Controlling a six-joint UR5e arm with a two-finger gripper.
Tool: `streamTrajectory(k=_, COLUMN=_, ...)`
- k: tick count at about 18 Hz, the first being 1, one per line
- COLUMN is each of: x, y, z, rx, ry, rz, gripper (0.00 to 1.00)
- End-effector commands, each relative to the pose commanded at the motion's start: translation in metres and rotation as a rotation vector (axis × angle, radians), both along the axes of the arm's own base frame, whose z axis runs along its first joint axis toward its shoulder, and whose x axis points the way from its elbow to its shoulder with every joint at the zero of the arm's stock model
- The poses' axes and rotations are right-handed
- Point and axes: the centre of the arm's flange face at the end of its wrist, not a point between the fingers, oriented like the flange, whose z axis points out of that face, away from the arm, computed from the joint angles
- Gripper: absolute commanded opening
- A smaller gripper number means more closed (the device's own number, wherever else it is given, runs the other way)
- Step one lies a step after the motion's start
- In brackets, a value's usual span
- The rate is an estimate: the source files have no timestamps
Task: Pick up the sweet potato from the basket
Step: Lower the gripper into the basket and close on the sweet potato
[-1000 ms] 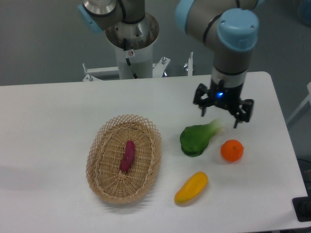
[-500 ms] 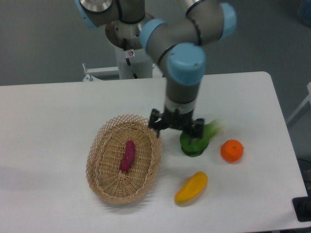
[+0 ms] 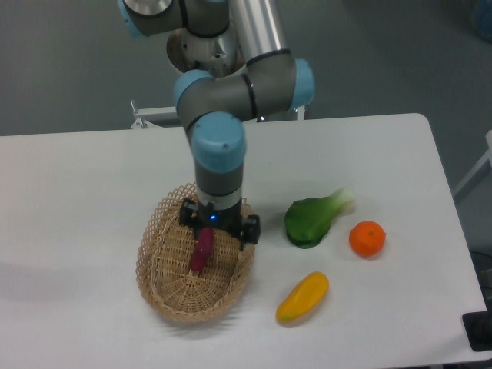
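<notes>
Sweet potato (image 3: 203, 248) untouched in wicker basket (image 3: 165, 288); I swung over from bok choy (image 3: 311, 220), my jaws open above it, ready to descend

The gripper (image 3: 218, 225) has swung left, now over the basket (image 3: 161, 265).

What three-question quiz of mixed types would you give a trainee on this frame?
1. True or false: the sweet potato lies inside the basket.
2. Which item lies nearest the orange? A) the yellow fruit B) the green leafy vegetable C) the basket
3. Fill in: the gripper hangs over the ____ end of the basket, the end toward the robot base.

Key:
1. True. The tuber lies on the basket floor, its upper end right under the gripper.
2. B.
3. Far. The view does not show whether the fingers touch the sweet potato.
</notes>
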Motion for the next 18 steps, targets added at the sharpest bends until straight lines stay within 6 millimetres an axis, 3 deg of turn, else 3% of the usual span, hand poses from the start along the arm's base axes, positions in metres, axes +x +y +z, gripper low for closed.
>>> streamTrajectory(k=2, x=0.019, y=0.005, z=-0.006, rx=-0.008, ry=0.008, rz=-0.032, gripper=1.0)
streamTrajectory(k=4, x=0.025, y=0.004, z=-0.017, rx=-0.027, ry=0.007, rz=-0.037, gripper=1.0)
streamTrajectory(k=17, x=0.026, y=0.007, z=-0.041, rx=-0.072, ry=0.048, rz=-0.046, gripper=1.0)
streamTrajectory(k=18, x=0.025, y=0.008, z=-0.04, rx=-0.07, ry=0.051, rz=-0.045, gripper=0.95)
